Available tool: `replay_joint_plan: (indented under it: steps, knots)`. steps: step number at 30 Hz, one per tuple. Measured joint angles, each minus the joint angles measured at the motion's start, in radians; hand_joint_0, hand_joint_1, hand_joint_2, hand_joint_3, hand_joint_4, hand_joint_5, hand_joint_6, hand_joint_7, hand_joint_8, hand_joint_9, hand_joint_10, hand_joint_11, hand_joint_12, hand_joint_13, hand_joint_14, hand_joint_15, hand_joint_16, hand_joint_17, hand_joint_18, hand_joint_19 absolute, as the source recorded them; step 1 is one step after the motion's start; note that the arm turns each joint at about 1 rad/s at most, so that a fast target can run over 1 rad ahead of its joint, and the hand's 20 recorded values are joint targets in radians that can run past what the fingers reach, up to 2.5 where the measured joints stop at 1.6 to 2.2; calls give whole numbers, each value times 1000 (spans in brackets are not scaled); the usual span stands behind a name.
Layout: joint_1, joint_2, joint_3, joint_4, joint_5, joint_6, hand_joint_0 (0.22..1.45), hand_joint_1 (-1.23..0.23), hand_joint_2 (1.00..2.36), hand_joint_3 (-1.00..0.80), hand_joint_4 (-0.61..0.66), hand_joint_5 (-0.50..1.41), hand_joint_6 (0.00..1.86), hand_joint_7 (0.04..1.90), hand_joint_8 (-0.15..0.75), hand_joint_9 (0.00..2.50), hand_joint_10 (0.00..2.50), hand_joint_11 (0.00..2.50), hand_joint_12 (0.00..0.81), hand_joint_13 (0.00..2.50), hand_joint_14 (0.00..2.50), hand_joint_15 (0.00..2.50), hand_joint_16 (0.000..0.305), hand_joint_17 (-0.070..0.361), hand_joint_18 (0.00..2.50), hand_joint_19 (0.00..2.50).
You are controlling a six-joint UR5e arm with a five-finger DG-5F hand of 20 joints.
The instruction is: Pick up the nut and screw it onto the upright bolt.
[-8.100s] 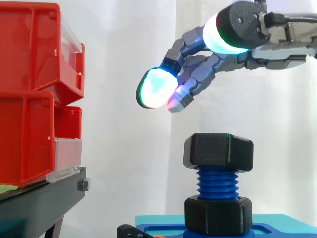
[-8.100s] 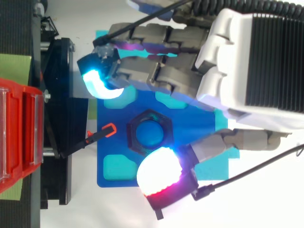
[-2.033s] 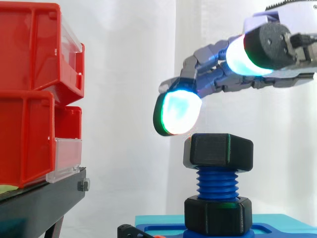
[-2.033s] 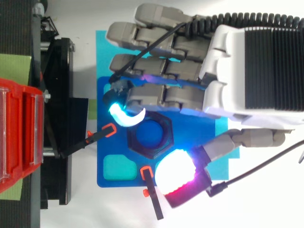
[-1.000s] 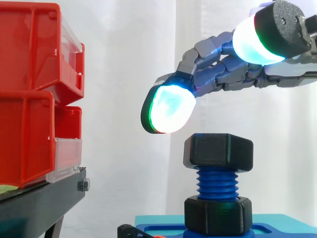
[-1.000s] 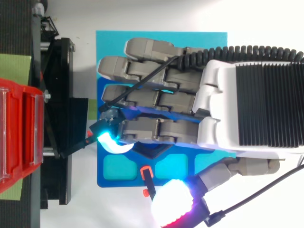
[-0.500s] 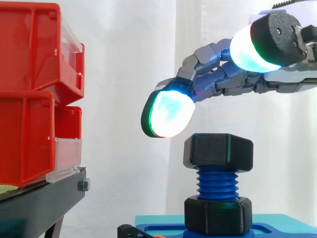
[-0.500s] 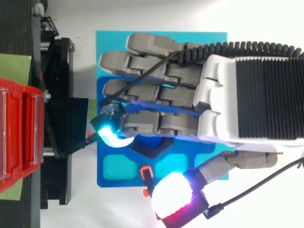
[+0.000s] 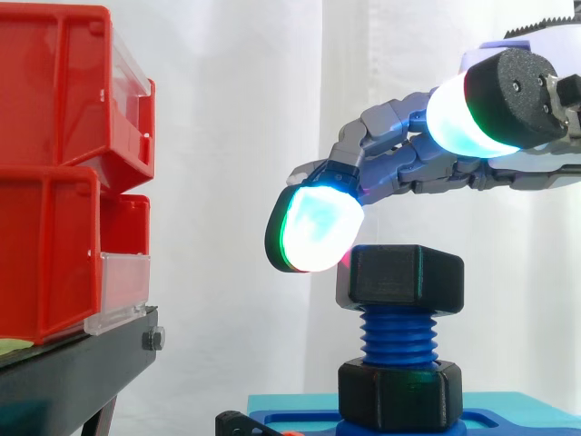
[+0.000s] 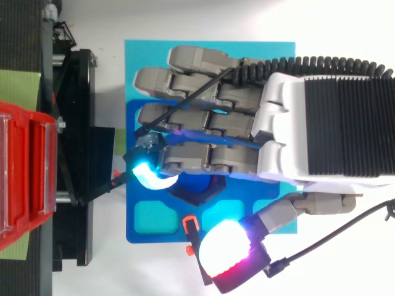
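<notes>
Nut (image 9: 400, 277) already sits atop the blue bolt (image 9: 398, 334). The robot hand (image 9: 413, 163) hovers just above, fingers loosely extended and empty. The tightening step probably comes next: grip the nut and turn it down.

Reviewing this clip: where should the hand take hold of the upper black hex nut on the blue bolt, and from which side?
Judging by its pose, pinch the upper hex nut across two opposite flat sides, coming down from above. It sits level atop the upright blue bolt, flats facing outward, and the open hand hangs just over it.
</notes>
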Motion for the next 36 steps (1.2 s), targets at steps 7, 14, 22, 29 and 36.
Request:
replay_joint_plan:
  steps: [7,14,22,29,36]
  knots:
    - [-3,0,-1,-7,5,5,493,-191,1000,-500,237,-101,504,1002,247,422,0,0,298,51,0,0,37,82,0,0]
    - [-13,0,0,-18,8,7,510,-264,1000,-500,210,-62,504,1199,267,645,0,0,276,213,0,0,31,69,0,0]
    - [-35,0,0,-37,4,7,545,-336,1000,-500,135,6,502,1458,223,961,0,0,224,448,0,0,20,45,19,0]
    - [-56,0,0,-39,-4,6,557,-352,1000,-500,50,50,500,1472,178,1183,0,0,197,575,0,0,14,31,145,0]
    - [-74,0,0,-37,-30,6,558,-381,1000,-500,57,29,505,1290,139,1266,0,0,176,632,0,0,13,28,210,0]
